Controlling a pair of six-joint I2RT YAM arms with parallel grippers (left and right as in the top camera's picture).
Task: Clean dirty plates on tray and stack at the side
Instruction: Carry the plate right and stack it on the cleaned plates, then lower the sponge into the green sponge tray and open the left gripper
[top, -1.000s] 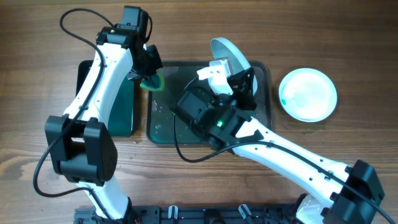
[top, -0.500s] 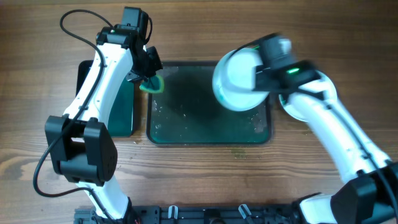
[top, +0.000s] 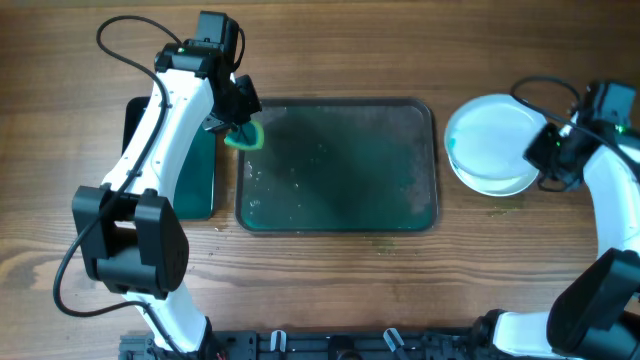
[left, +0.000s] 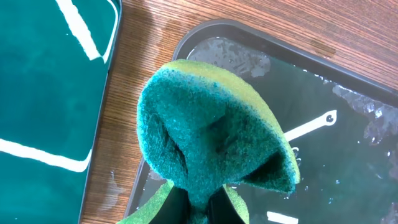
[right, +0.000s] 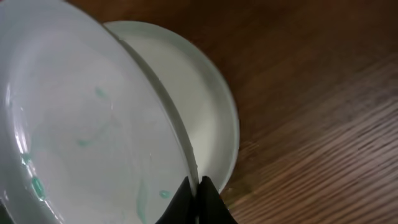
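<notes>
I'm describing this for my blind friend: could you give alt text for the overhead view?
From above, the right tool pinches the rim of a white plate over a second plate right of a wet dark tray. The left tool holds a green sponge at the tray's upper left corner.

1. A brown wooden tabletop (top: 320, 50) is carrying everything, its grain running left to right.
2. The large dark tray (top: 340, 225) is lying flat at the middle.
3. A smaller green tray (top: 203, 180) is sitting just beside it on the left, partly hidden by an arm.
4. One plate is resting on bare wood near the dark tray's right side, the other held above it.
5. A few tiny specks (top: 385, 243) are lying by the dark tray's near edge.
</notes>
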